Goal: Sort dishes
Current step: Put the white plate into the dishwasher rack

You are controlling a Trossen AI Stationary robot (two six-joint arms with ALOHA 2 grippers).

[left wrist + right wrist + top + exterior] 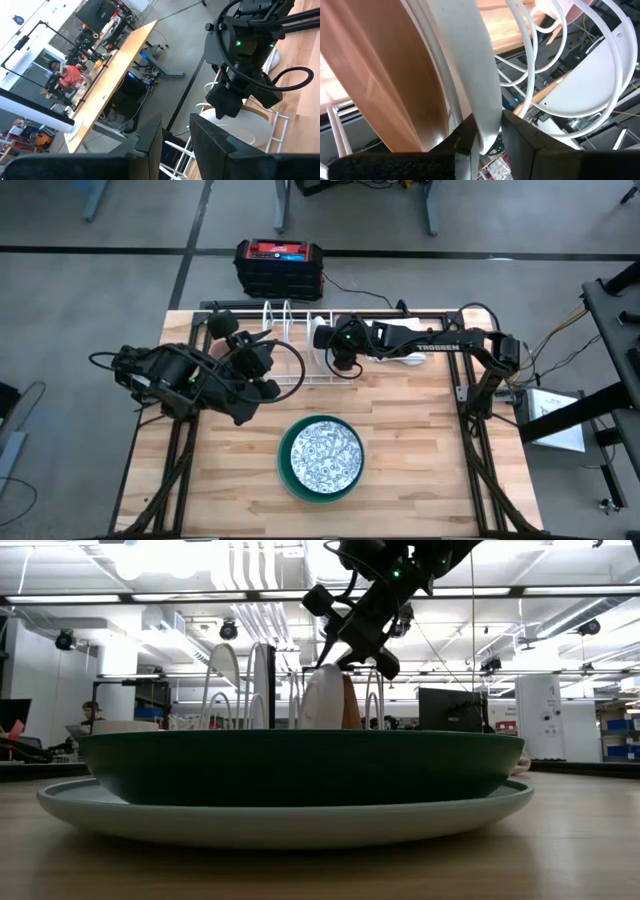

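A grey-speckled patterned plate [321,452] lies in the dark green plate [300,765], which lies on the pale mint plate [290,820] at the table's near middle. A white wire rack [285,350] stands at the far middle. A white plate [325,700] and a small brown plate [385,75] stand upright side by side in it. My right gripper [345,362] is above the rack, shut on the white plate. My left gripper [268,375] is open and empty at the rack's left end. My right gripper pinches the white plate's upper rim [487,115] between its two fingers, one on each face. The fingers come from above, slanting down. The plate stands upright among the rack's wires next to the brown plate; its lower edge is hidden behind the green plate.
The rack's white wire loops [540,55] stand close around the held plate. A black and red box [279,267] sits on the floor beyond the table's far edge. Bare wood [430,450] lies to the right of the plate stack. A person [67,75] sits far off in the room.
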